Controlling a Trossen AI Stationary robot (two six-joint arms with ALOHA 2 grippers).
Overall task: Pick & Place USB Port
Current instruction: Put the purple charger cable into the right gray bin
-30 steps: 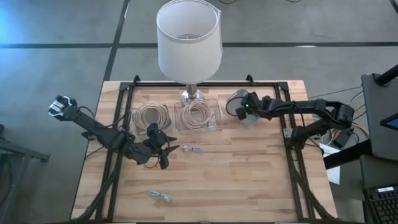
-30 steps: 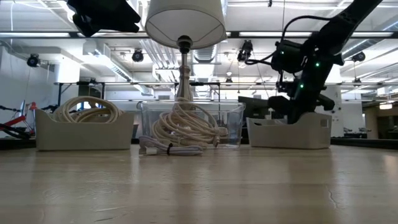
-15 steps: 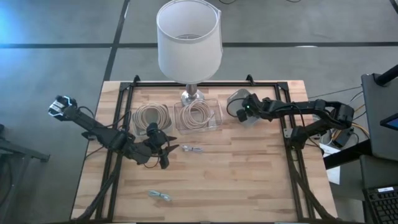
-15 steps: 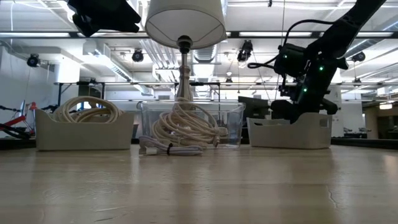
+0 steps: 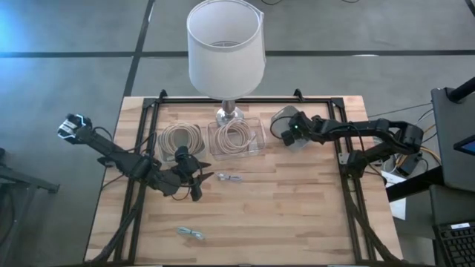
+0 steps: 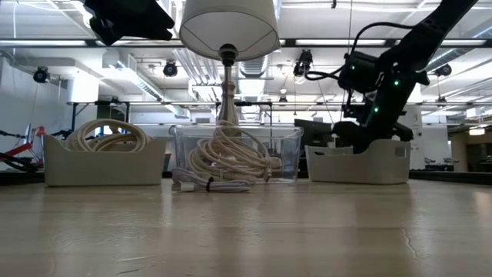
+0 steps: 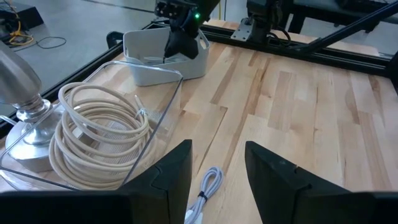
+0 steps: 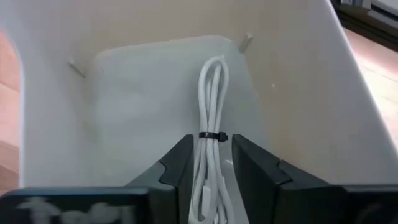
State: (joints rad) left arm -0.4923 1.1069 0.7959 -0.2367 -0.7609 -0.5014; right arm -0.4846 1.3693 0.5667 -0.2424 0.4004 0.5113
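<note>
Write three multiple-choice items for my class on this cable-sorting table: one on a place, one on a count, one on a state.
1. Where is the right gripper?
A. over the white bin
B. over the clear bin
C. by the lamp

2. How many small cable bundles lie loose on the table?
A. none
B. two
C. five

3. How is the left gripper?
A. shut on a cable
B. open, holding nothing
C. out of sight

Answers: 1 A, its wrist view looks into the white bin; 2 B, one bundle by the left gripper, another near the front edge; 3 B, a gap shows between its fingers.
</note>
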